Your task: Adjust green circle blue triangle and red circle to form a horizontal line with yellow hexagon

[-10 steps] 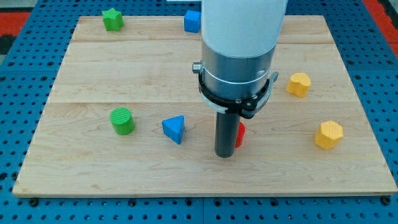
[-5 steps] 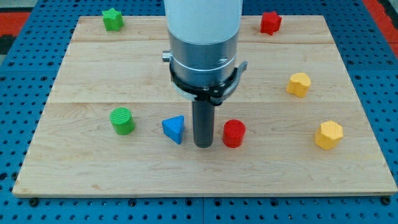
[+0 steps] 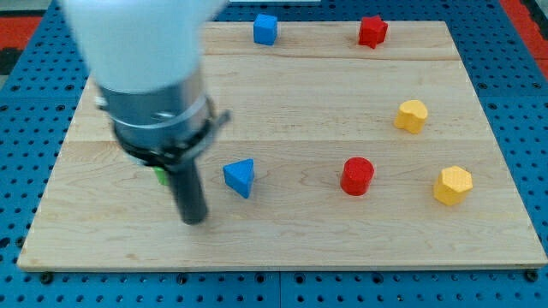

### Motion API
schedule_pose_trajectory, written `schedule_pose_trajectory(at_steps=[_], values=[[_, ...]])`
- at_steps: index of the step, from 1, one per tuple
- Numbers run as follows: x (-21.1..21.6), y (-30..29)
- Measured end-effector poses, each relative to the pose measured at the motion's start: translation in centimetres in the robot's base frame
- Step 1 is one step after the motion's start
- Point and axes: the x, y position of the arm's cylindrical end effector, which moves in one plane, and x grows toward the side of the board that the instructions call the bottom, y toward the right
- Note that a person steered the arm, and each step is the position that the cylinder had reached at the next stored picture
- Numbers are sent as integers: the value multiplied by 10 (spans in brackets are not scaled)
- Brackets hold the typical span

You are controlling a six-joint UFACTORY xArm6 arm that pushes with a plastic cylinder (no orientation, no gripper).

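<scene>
Blocks are seen scattered over a pale wooden bench point(image 3: 282, 248) that rests on a blue pegboard point(image 3: 17, 171). No pincer is fitted to the arm; a straight dark rod is carried instead, so no spread or pressed state can be told. My tip point(image 3: 194, 220) is placed low at the view's left, just left of and slightly below the blue triangle point(image 3: 240, 177), with a narrow gap visible between them. The arm's grey and white body is blurred and covers much of the view's upper left.

The green circle point(image 3: 160, 176) is almost wholly hidden behind the rod; only a small green sliver is seen at the rod's left edge, so its shape cannot be made out here. The red circle point(image 3: 357, 176) stands upright to the right of the blue triangle, well apart from it. The yellow hexagon point(image 3: 452, 185) lies near the bench's right edge, to the right of the red circle and slightly lower in the view. These four sit in a rough row across the bench's lower half.

Another yellow block point(image 3: 411, 115) is seen above the yellow hexagon. Near the view's top, a blue cube point(image 3: 265, 28) and a red star point(image 3: 372, 31) are placed close to the bench's far edge.
</scene>
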Motion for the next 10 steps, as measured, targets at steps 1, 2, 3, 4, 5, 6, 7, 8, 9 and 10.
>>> schedule_pose_trajectory(at_steps=[1,2,3,4,5,6,7,8,9,10], values=[[-27,-3],[-36,23],[-43,61],[-46,78],[-29,71],[-29,93],[-30,111],[5,91],[9,-15],[-3,-126]])
